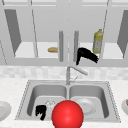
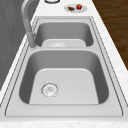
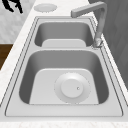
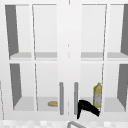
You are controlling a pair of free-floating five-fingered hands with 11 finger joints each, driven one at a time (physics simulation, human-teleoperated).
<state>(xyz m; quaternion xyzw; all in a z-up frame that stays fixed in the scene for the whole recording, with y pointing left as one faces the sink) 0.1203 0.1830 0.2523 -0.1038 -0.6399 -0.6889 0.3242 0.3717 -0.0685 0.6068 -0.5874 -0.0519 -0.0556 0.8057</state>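
Red ball (image 1: 67,114) front | L hand (image 1: 41,111) curled, empty | R hand (image 1: 86,56) fingers straight, by cabinet handle (image 1: 76,46)

I read flat, even, bright light throughout, no clear source. Soft grey shading inside the sink basins (image 2: 67,75) and along the cabinet's (image 4: 67,37) inner walls. No glare on the steel. All views soft and blurred, edges fuzzy; no edge distortion.
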